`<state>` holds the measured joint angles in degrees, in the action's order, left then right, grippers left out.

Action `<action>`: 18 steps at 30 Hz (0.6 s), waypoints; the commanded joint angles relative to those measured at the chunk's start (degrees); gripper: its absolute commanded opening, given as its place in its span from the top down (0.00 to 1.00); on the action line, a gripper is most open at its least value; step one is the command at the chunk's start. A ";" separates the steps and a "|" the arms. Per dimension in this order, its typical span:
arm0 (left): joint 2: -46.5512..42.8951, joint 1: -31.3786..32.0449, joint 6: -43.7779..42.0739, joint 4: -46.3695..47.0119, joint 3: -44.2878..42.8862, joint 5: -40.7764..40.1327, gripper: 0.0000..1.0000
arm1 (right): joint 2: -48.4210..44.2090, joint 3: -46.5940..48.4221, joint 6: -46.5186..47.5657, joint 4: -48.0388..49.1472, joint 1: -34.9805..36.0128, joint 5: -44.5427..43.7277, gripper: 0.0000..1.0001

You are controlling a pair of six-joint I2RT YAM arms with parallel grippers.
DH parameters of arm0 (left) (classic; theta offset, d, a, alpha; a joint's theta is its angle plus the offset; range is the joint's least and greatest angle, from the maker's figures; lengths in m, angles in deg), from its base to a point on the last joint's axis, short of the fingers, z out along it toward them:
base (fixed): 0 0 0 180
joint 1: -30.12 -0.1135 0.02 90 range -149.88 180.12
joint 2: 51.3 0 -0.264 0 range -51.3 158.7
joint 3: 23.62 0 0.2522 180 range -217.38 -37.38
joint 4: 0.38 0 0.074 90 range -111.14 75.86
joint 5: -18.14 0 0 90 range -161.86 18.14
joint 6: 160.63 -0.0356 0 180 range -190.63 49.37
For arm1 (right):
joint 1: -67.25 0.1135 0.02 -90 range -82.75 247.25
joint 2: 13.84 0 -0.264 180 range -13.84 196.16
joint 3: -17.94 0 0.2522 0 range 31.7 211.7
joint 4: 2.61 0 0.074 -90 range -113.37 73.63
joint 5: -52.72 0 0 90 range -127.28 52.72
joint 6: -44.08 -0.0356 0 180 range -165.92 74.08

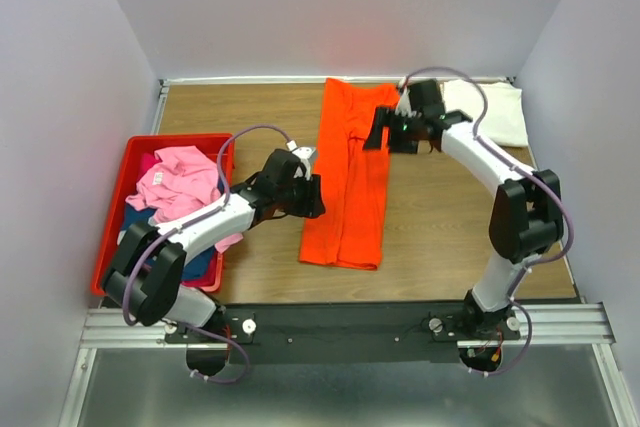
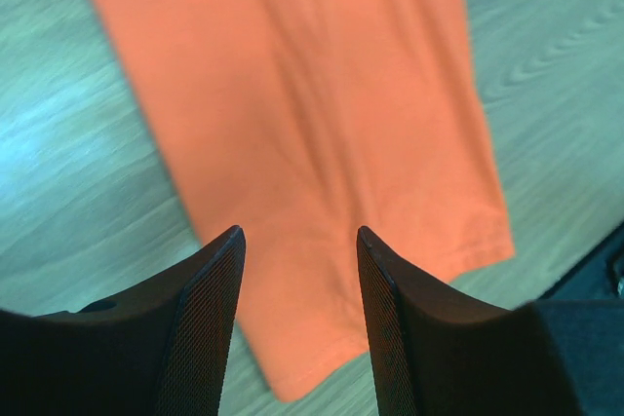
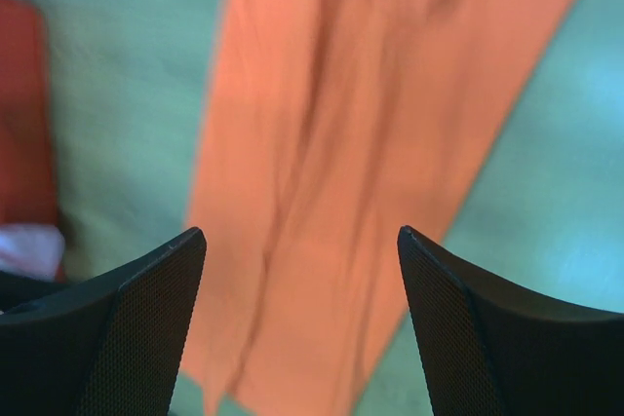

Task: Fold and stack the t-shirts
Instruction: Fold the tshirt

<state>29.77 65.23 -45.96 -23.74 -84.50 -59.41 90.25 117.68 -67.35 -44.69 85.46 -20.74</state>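
Bright orange cloth t-shirt (image 1: pixel 348 177) folded in a long strip, right of red plastic bin (image 1: pixel 115 207), left gripper (image 1: pixel 313 197) spread and empty at its bin-side edge, right gripper (image 1: pixel 377 133) gaping wide too, farther from the bin

Bright even light; wrist views blurred.

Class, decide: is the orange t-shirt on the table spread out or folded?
Partly folded: the orange t-shirt lies as a long narrow strip, no sleeves sticking out, lengthwise creases down it.
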 commanded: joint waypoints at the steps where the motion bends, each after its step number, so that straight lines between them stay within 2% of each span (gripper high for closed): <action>1: -1.36 0.04 4.94 -1.65 3.41 -6.30 0.42 | -3.35 -13.35 -4.05 -4.37 5.84 -3.34 0.15; 4: -3.55 0.13 6.71 -0.06 5.45 -5.24 0.42 | -7.05 -21.43 -7.74 -5.70 10.69 -6.51 0.16; 7: -5.22 0.22 8.38 -2.25 6.07 -8.39 0.43 | -12.32 -27.33 -12.13 -5.87 14.73 -8.71 0.16; 14: -9.88 0.83 12.51 -5.69 10.02 -10.69 0.43 | -22.87 -34.64 -20.57 -9.12 22.29 -15.30 0.16; 17: -10.68 1.97 14.35 -5.86 11.69 -11.21 0.43 | -26.13 -38.33 -23.91 -9.83 23.97 -16.18 0.20; 18: -10.33 2.06 14.62 -5.95 11.95 -11.48 0.43 | -26.66 -39.56 -24.27 -9.83 24.32 -16.27 0.24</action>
<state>20.16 66.30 -34.25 -27.94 -74.03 -68.28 65.58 82.03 -86.45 -52.23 108.46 -32.89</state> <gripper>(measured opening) 0.570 0.805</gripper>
